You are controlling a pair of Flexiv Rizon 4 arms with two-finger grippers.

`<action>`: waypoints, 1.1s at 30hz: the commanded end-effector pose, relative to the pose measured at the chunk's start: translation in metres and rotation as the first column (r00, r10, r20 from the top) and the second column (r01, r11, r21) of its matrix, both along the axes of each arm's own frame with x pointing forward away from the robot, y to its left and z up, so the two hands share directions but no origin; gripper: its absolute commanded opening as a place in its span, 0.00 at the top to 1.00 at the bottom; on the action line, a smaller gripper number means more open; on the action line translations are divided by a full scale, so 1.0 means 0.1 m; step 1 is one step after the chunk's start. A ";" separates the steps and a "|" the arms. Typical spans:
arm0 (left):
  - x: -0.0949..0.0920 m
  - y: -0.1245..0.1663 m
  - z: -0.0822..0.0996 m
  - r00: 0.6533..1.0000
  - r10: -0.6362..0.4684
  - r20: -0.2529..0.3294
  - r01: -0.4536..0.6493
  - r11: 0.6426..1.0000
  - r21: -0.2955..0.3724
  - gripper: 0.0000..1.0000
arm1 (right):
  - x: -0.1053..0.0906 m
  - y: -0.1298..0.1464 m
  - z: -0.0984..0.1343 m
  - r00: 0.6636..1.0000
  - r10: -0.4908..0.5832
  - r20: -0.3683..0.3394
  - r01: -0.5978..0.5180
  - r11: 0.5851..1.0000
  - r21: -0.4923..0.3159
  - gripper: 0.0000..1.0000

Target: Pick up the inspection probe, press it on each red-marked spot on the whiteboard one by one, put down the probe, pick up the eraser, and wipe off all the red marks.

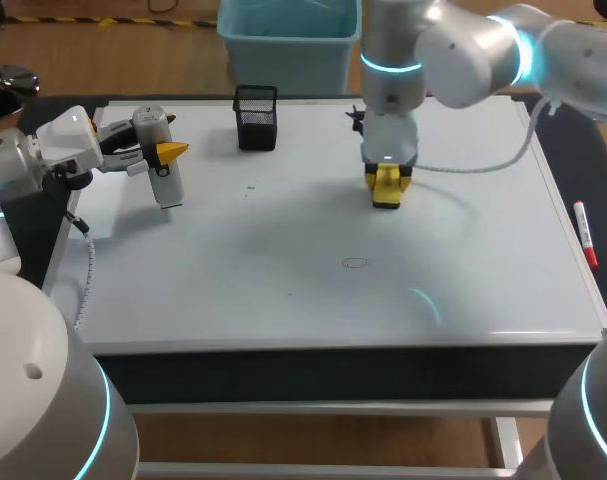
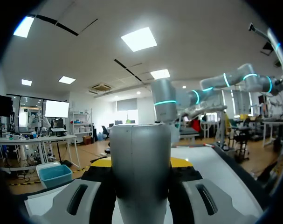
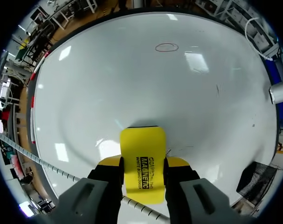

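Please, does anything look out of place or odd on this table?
The left gripper is shut on the probe at the left side of the whiteboard, though the right gripper already holds the eraser; the task puts the probe down first. Nothing looks spilled or damaged.

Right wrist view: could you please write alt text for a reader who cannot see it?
The right tool grips a yellow eraser over a whiteboard; one faint red ring lies ahead of it.

A black mesh pen cup (image 1: 256, 117) stands upright toward the far side (open end up), and a red-capped marker (image 1: 586, 235) lies on the dark tabletop (image 1: 573, 185) strip at right.
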State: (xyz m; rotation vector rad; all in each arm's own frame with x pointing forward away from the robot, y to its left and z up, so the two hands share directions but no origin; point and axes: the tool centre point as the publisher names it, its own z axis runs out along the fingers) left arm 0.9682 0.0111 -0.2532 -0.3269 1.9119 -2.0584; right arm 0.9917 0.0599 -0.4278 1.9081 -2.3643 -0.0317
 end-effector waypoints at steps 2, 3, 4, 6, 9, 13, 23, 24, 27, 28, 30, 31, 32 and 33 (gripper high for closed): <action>0.00 0.00 0.00 1.000 0.000 0.003 0.000 1.000 -0.002 1.00 | -0.04 -0.22 0.10 1.000 -0.016 0.018 0.016 1.000 0.015 1.00; 0.00 0.00 0.00 1.000 0.000 0.003 0.000 1.000 -0.002 1.00 | -0.05 -0.26 0.13 1.000 -0.021 0.020 0.020 1.000 0.019 1.00; 0.00 0.00 0.00 1.000 0.000 0.003 0.000 1.000 -0.002 1.00 | -0.06 -0.31 0.17 0.999 -0.030 0.017 0.030 0.999 0.024 1.00; 0.00 0.00 0.00 1.000 0.000 0.003 0.000 1.000 -0.002 1.00 | -0.06 -0.39 0.22 0.999 -0.045 0.014 0.045 0.999 0.028 1.00; 0.00 0.00 0.00 1.000 0.000 0.003 0.000 1.000 -0.002 1.00 | -0.07 -0.53 0.31 0.997 -0.068 0.020 0.068 0.997 0.031 1.00; 0.00 0.00 0.00 1.000 0.000 0.003 0.000 1.000 -0.002 1.00 | -0.06 -0.77 0.39 0.994 -0.107 0.037 0.106 0.994 0.026 1.00; 0.00 0.00 0.00 1.000 0.000 0.003 0.000 1.000 -0.002 1.00 | -0.01 -1.25 0.43 0.981 -0.189 0.040 0.188 0.982 0.017 1.00; 0.00 0.00 0.00 1.000 0.000 0.003 0.000 1.000 -0.002 1.00 | -0.01 -1.29 0.42 0.980 -0.196 0.038 0.195 0.981 0.018 1.00; 0.00 0.00 0.00 1.000 0.000 0.003 0.000 1.000 -0.002 1.00 | -0.01 -1.43 0.39 0.975 -0.219 0.031 0.218 0.975 0.028 1.00; 0.00 0.00 0.00 1.000 0.000 0.003 0.000 1.000 -0.002 1.00 | -0.01 -1.48 0.38 0.974 -0.226 0.029 0.225 0.974 0.024 1.00; 0.00 0.00 0.00 1.000 0.000 0.003 0.000 1.000 -0.002 1.00 | -0.01 -1.57 0.37 0.971 -0.239 0.025 0.238 0.971 0.025 1.00; 0.00 0.00 0.00 1.000 0.000 0.003 0.000 1.000 -0.002 1.00 | -0.01 -1.62 0.36 0.969 -0.246 0.023 0.245 0.969 0.025 1.00; 0.00 0.00 0.00 1.000 0.000 0.003 0.000 1.000 -0.002 1.00 | -0.01 -1.67 0.35 0.968 -0.251 0.021 0.250 0.968 0.023 1.00; 0.00 0.00 0.00 1.000 0.000 0.003 0.000 1.000 -0.002 1.00 | -0.01 -1.71 0.34 0.967 -0.256 0.018 0.256 0.967 0.019 1.00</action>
